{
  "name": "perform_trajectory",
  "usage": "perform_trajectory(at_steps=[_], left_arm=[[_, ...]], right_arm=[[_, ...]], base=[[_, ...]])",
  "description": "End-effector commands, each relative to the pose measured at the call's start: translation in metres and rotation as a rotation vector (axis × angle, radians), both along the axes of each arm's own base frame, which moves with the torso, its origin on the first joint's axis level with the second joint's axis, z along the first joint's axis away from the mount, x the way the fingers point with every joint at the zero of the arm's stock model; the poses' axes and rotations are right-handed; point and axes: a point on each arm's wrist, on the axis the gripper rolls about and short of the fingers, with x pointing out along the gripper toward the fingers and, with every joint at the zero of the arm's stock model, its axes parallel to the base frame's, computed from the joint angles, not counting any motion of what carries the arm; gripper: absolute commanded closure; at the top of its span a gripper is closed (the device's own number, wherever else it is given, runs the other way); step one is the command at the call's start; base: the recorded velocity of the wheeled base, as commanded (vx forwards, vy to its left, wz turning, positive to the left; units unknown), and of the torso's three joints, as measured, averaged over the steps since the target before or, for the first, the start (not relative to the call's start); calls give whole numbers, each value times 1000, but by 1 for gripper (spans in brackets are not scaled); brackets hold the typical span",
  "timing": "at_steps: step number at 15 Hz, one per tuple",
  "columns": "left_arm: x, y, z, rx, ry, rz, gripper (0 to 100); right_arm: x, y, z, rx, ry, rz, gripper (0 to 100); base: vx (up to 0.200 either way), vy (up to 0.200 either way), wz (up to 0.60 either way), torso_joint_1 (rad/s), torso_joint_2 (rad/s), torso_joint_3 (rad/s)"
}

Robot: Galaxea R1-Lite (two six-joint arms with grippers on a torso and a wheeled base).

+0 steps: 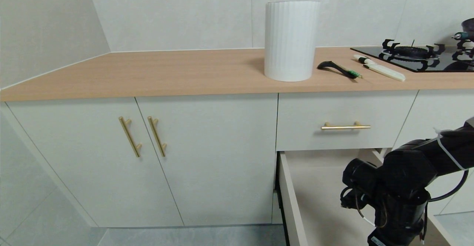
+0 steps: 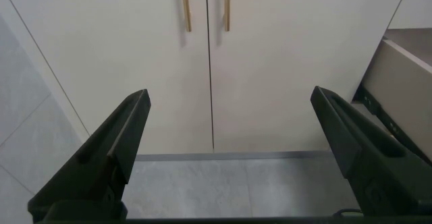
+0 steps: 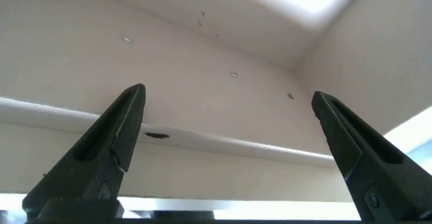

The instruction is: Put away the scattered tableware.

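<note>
On the wooden countertop [image 1: 166,72] a black-handled utensil with a green tip [image 1: 337,68] lies to the right of a tall white ribbed holder [image 1: 291,40]. Farther right lies a long white utensil [image 1: 379,68]. Below them, under the shut drawer, the lower drawer [image 1: 292,201] stands pulled out. My right arm [image 1: 400,186] hangs low over it. My right gripper [image 3: 228,93] is open with nothing between its fingers, facing the drawer's pale inner wall [image 3: 223,48]. Open and holding nothing, my left gripper [image 2: 229,96] sits low before the cabinet doors [image 2: 270,62].
A black gas hob [image 1: 414,55] sits at the counter's far right. The two cabinet doors have gold handles [image 1: 129,136], and the shut upper drawer has a gold handle [image 1: 345,127]. Grey tiled floor [image 2: 223,183] lies under my left gripper.
</note>
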Motion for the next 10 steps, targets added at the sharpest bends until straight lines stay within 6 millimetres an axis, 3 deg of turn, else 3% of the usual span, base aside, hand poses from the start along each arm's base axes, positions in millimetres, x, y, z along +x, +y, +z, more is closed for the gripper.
perform_trajectory(at_steps=[1, 7, 10], left_arm=[[0, 0, 0, 0, 1, 0, 0], [0, 0, 0, 0, 1, 0, 0], [0, 0, 0, 0, 1, 0, 0]], right_arm=[[-3, 5, -4, -9, 16, 25, 0], [-2, 5, 0, -3, -8, 20, 0], [-4, -1, 23, 32, -96, 1, 0]], base=[[0, 0, 0, 0, 0, 0], [0, 0, 0, 0, 0, 0], [0, 0, 0, 0, 0, 0]])
